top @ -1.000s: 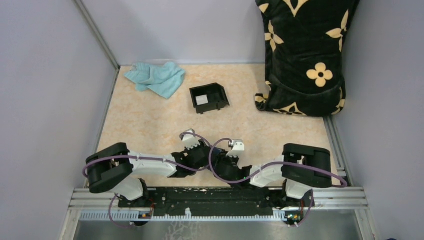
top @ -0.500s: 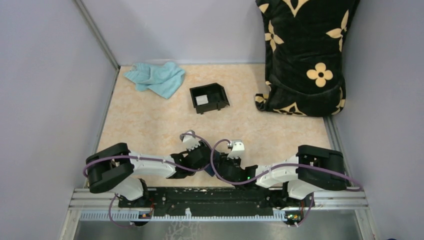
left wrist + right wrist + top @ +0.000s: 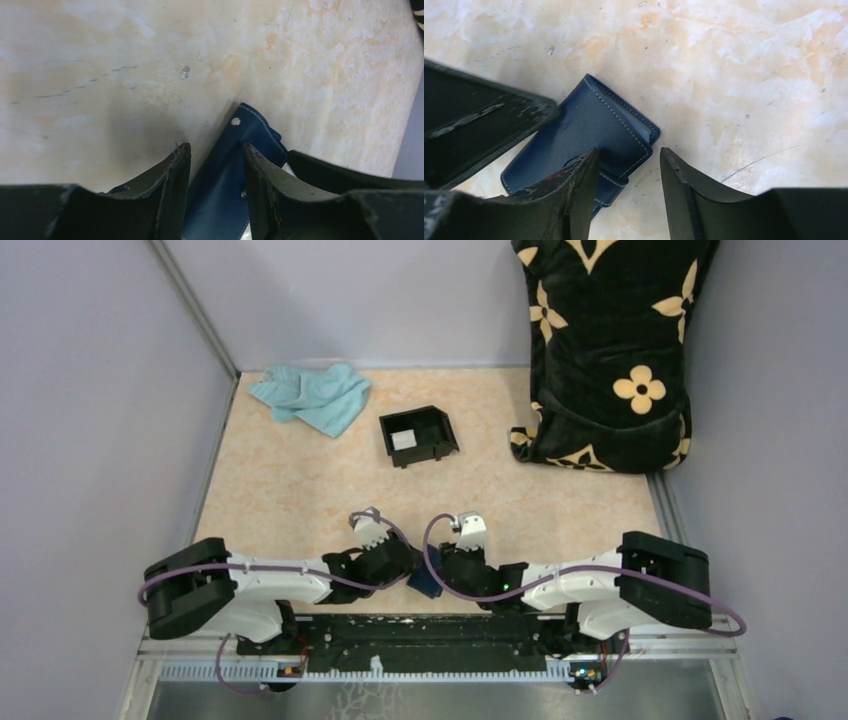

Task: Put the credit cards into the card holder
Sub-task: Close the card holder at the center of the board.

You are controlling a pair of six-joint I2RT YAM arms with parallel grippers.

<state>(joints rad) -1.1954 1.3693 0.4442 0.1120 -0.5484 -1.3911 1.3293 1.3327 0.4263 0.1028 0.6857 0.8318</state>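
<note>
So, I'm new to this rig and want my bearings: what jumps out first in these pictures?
The big black fabric with yellow flowers fills the far right corner. At the near edge, the left claw and right claw meet over the navy card holder. Farther back sit a teal cloth and a black box with a pale card inside.

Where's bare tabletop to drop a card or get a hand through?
Free: the left strip from the cloth down to the left arm; the middle, between the black box and the wallet; the right, between the bag and the right arm. Crowded: near edge centre, left gripper and right gripper both at the wallet.
</note>
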